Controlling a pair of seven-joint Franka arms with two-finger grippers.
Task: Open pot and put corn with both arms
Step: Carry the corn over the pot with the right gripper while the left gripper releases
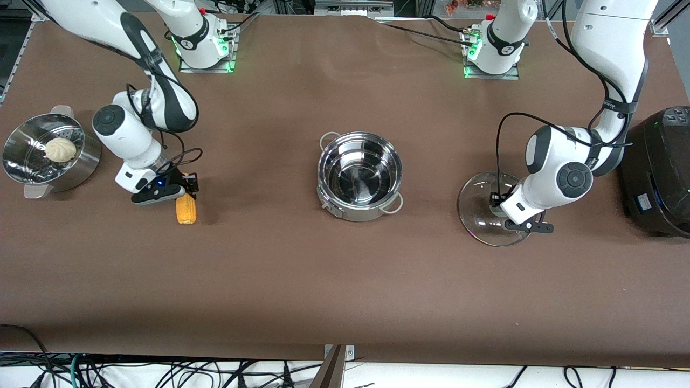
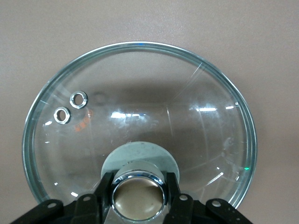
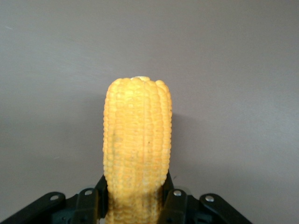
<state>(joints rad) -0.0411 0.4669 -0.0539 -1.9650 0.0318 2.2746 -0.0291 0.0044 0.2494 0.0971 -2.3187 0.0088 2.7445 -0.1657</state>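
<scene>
The steel pot (image 1: 356, 211) stands open and empty at the table's middle. Its glass lid (image 1: 477, 215) lies flat on the table toward the left arm's end. My left gripper (image 1: 497, 205) is down on it, fingers shut on the tan knob (image 2: 139, 197) in the left wrist view, where the lid (image 2: 140, 102) fills the frame. The corn (image 1: 186, 210) is held above the table toward the right arm's end. My right gripper (image 1: 185, 188) is shut on the end of it nearest the arm; in the right wrist view the cob (image 3: 138, 130) sticks out from between the fingers (image 3: 174, 200).
A perforated steamer basket (image 1: 81, 164) with a white bun (image 1: 60, 149) stands at the right arm's end of the table. A black cooker (image 1: 660, 167) stands at the left arm's end, close beside the left arm.
</scene>
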